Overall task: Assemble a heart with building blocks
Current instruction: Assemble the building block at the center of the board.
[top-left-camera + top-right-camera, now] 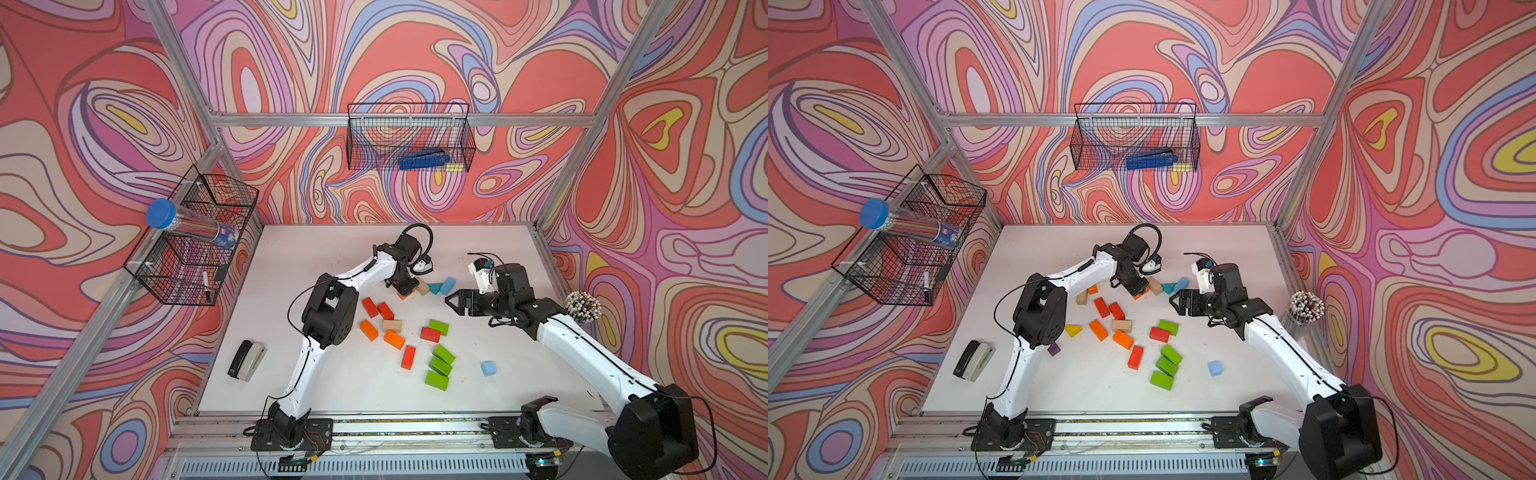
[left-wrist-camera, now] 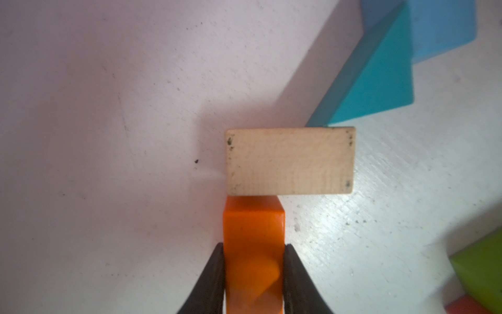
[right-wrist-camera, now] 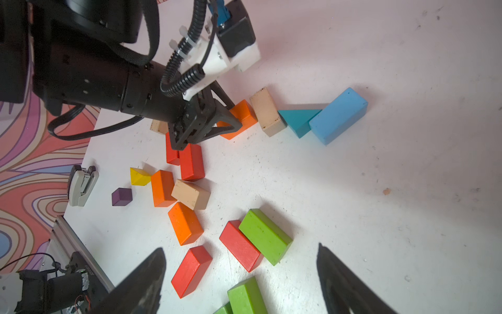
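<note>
Left gripper (image 2: 254, 247) is clamped tight on an orange brick (image 2: 254, 223), its end butted against a plain wood brick (image 2: 289, 160) toward the far side of the table (image 1: 291, 249), with a teal wedge (image 2: 380, 81) just beside. Right gripper (image 3: 240, 247) hovers wide open, holding nothing.

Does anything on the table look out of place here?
Yes: a black-and-grey stapler lies near the table's left edge, apart from the wooden blocks; it is no building block. Nothing looks spilled or damaged.
</note>
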Robot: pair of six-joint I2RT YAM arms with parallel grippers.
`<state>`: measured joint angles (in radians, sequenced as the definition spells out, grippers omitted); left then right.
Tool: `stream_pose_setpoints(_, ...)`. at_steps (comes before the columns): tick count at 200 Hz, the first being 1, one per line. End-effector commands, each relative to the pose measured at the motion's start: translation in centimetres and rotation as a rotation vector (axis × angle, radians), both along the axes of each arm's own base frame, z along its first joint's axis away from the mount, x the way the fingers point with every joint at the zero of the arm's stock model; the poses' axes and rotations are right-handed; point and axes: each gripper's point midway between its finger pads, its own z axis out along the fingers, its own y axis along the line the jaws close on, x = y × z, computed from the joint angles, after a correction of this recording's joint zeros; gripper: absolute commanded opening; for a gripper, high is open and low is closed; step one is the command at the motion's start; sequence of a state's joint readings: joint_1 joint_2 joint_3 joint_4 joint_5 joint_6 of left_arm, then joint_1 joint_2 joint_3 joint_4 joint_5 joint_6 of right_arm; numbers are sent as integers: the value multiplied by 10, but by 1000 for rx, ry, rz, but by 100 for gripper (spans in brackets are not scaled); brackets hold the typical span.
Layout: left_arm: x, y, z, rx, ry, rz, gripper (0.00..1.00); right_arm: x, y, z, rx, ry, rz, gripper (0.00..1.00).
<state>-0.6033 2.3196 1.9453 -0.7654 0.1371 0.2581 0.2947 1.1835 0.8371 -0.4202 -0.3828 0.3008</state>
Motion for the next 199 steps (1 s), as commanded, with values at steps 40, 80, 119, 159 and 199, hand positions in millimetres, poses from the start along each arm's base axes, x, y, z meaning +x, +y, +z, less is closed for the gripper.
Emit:
stream_pose_setpoints(40, -1, -2, -11, 13, 25, -19, 26, 0, -2, 0, -3, -10, -4, 88)
stream_pose_setpoints(80, -1, -3, -13, 12, 30, -15, 26, -1, -2, -1, -5, -9, -6, 88)
stream_pose_setpoints(119, 0, -3, -14, 10, 32, -13, 27, -1, -3, 0, -5, -10, -7, 87)
stream_pose_setpoints(159, -2, -3, -13, 8, 37, -15, 48, -1, -3, 0, -7, -9, -7, 88)
stream_pose_setpoints(199, -6, -9, 25, -77, 30, 48, 67, -3, 0, -4, 2, 9, 5, 88)
